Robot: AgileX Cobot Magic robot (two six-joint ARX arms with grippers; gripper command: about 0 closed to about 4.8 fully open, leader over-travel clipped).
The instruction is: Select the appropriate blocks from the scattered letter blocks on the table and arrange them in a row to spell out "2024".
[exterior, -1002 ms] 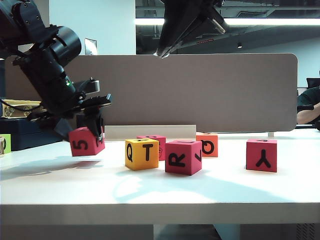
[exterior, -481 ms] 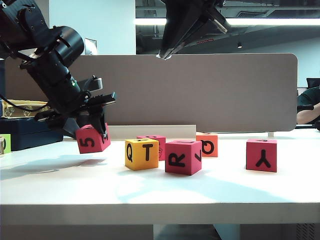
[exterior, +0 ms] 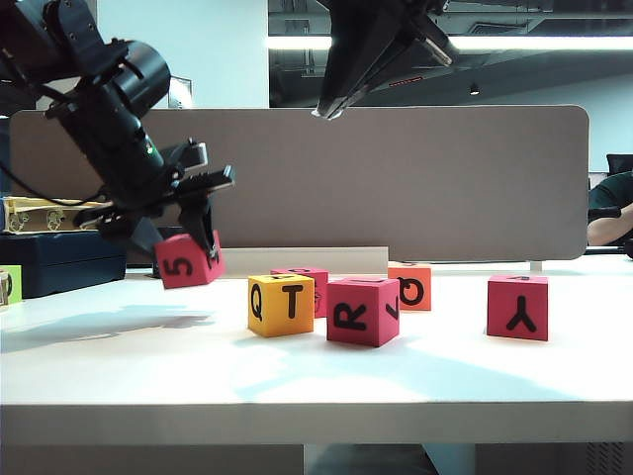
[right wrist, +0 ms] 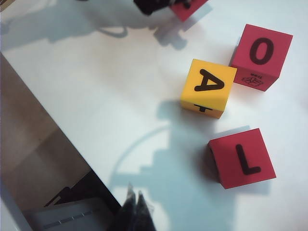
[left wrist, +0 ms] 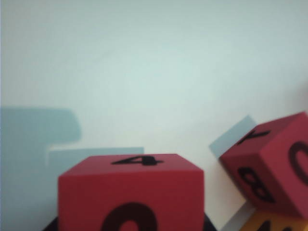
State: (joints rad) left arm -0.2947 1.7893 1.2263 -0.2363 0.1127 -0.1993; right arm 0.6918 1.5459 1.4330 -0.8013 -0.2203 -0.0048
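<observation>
Pinkish-red blocks are four, plus one orange block (exterior: 410, 287) and one yellow cube (exterior: 281, 304); left of it, the left gripper (exterior: 188, 240) grips the "5" block (exterior: 186, 261) above the table (exterior: 297, 371); the right gripper (right wrist: 134, 204) is closed, empty.

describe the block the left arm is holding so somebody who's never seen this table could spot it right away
Start at the white table and look toward its left end in the exterior view. There the left gripper holds a pinkish-red block tilted in the air. Unlike the other blocks, it does not rest on the table, and it shows a black 5.
</observation>
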